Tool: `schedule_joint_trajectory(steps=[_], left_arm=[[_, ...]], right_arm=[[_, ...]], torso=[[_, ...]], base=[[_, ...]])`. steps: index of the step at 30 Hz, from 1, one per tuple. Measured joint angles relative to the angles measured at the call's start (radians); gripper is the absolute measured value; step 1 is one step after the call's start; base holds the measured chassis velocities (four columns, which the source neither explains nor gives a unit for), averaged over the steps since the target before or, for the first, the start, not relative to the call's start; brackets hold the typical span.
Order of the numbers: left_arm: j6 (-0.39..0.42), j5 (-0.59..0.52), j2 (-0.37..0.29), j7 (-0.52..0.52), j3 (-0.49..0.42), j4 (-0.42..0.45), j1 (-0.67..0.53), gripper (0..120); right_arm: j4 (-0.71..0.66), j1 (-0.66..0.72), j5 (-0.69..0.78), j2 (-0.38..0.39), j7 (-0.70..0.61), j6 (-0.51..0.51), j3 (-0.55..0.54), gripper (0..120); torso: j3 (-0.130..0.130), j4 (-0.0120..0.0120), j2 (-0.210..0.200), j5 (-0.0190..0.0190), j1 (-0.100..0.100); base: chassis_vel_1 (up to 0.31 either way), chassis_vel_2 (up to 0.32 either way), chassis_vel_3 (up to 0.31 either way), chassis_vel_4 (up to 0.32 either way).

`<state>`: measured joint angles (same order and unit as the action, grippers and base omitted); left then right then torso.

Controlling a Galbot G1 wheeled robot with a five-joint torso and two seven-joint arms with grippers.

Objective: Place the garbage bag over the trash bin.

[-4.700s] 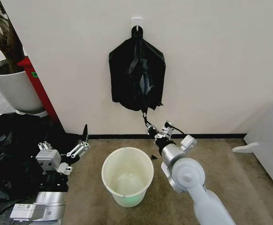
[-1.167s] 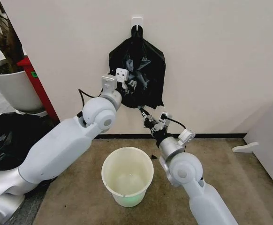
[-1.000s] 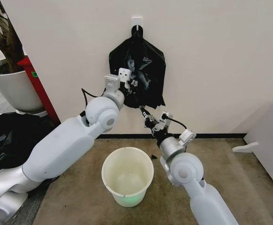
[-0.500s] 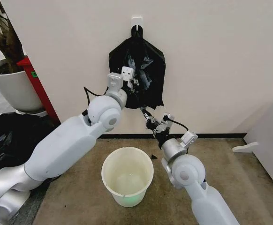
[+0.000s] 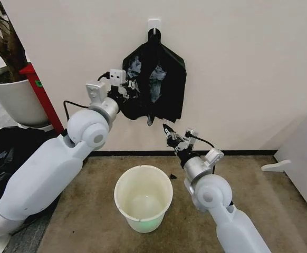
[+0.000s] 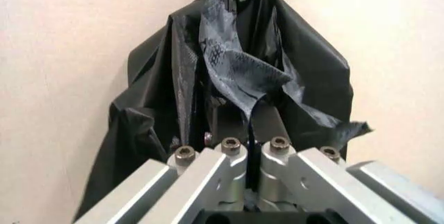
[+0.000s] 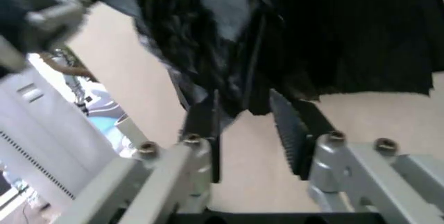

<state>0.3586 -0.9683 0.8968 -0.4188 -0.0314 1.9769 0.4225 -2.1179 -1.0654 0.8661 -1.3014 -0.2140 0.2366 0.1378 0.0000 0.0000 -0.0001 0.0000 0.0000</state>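
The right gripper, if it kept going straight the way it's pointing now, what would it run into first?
Most likely the garbage bag. The right gripper points up toward the bag's hanging bottom edge, and in the right wrist view its open fingers sit just short of the black plastic. Behind that is the wall; depth is uncertain.

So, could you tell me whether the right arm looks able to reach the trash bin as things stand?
Probably yes: the trash bin stands uncovered on the floor beside that arm, whose open right end effector holds nothing.

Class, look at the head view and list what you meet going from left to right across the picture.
Plant pot → left gripper → trash bin → right gripper → white panel at the right edge.
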Motion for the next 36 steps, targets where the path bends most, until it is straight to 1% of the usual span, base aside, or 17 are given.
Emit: schedule_joint_trajectory(steps=[1,2,6,7,9,11,12,14,16,18,21,22,26,30,34,35,36], left_arm=[[-0.003,0.000,0.000,0.003,0.002,-0.001,0.001,0],[-0.003,0.000,0.000,0.003,0.002,-0.001,0.001,0],[-0.021,-0.002,0.000,0.015,0.010,-0.008,0.009,0],[-0.026,-0.002,0.000,0.020,0.011,-0.008,0.014,0],[-0.029,-0.003,0.000,0.024,0.011,-0.006,0.019,0],[-0.031,-0.003,0.000,0.026,0.011,-0.004,0.020,0],[-0.032,-0.004,-0.001,0.028,0.011,-0.003,0.021,0],[-0.032,-0.004,-0.003,0.031,0.011,-0.002,0.020,0],[-0.032,-0.005,-0.003,0.031,0.008,-0.002,0.013,0],[-0.032,-0.005,-0.003,0.031,0.007,-0.003,0.012,0],[-0.032,-0.007,0.002,0.031,-0.001,-0.005,0.000,0],[-0.032,-0.008,0.002,0.031,-0.003,-0.005,-0.003,0],[-0.030,-0.011,0.001,0.031,-0.006,-0.003,-0.010,0],[-0.027,-0.016,0.006,0.031,-0.014,-0.003,-0.022,0],[-0.026,-0.020,0.006,0.030,-0.017,-0.001,-0.026,0],[-0.026,-0.021,0.006,0.030,-0.018,0.000,-0.028,0],[-0.025,-0.023,0.006,0.030,-0.019,0.001,-0.029,0]], right_arm=[[-0.013,0.001,0.003,0.004,-0.008,0.011,0.002,28],[-0.013,0.001,0.003,0.004,-0.008,0.011,0.002,28],[-0.078,0.031,0.068,0.046,-0.042,0.039,0.025,43],[-0.084,0.059,0.104,0.068,-0.053,0.045,0.037,50],[-0.065,0.110,0.144,0.087,-0.070,0.046,0.046,58],[-0.049,0.136,0.157,0.092,-0.081,0.046,0.047,60],[-0.022,0.181,0.175,0.096,-0.099,0.046,0.047,65],[0.040,0.283,0.209,0.090,-0.154,0.045,0.037,75],[0.071,0.337,0.235,0.075,-0.194,0.044,0.025,84],[0.078,0.350,0.241,0.070,-0.203,0.043,0.021,85],[0.114,0.386,0.250,0.042,-0.221,0.043,-0.001,97],[0.125,0.392,0.249,0.031,-0.224,0.044,-0.010,99],[0.143,0.401,0.231,0.001,-0.233,0.046,-0.030,100],[0.192,0.427,0.156,-0.048,-0.235,0.047,-0.055,100],[0.225,0.443,0.118,-0.061,-0.231,0.046,-0.061,100],[0.237,0.449,0.109,-0.064,-0.229,0.045,-0.062,100],[0.247,0.455,0.105,-0.067,-0.228,0.044,-0.062,94]], torso=[[0.000,0.0000,0.000,0.0001,0.000],[0.000,0.0000,0.000,0.0001,0.000],[0.000,0.0000,0.000,0.0000,0.000],[0.000,-0.0002,0.000,0.0001,0.000],[0.000,-0.0003,0.000,0.0000,0.000],[0.000,-0.0002,0.000,0.0000,0.000],[0.000,-0.0001,0.000,0.0002,0.000],[0.000,0.0003,0.000,0.0000,0.000],[0.000,0.0003,0.000,-0.0001,0.000],[0.000,0.0004,0.000,-0.0001,0.000],[0.000,0.0001,0.000,-0.0001,0.000],[0.000,-0.0001,0.000,0.0000,0.000],[0.000,0.0000,0.000,-0.0001,0.000],[0.000,0.0001,0.000,-0.0001,0.000],[0.000,0.0001,0.000,-0.0001,0.000],[0.000,0.0001,0.000,0.0000,0.000],[0.000,0.0000,0.000,-0.0001,0.000]], base=[[0.000,0.000,0.000,0.000],[0.000,0.000,0.000,0.000],[0.000,0.000,0.000,0.000],[0.000,0.000,0.000,0.000],[0.000,0.000,0.000,0.000],[0.000,0.000,0.000,0.000],[0.000,0.000,0.000,0.000],[0.000,0.000,0.000,0.000],[0.000,0.000,0.000,0.000],[0.000,0.000,0.000,0.000],[0.000,0.000,0.000,0.000],[0.000,0.000,0.000,0.000],[0.000,0.000,0.000,0.000],[0.000,0.000,0.000,0.000],[0.000,0.000,0.000,0.000],[0.000,0.000,0.000,0.000],[0.000,0.000,0.000,0.000]])
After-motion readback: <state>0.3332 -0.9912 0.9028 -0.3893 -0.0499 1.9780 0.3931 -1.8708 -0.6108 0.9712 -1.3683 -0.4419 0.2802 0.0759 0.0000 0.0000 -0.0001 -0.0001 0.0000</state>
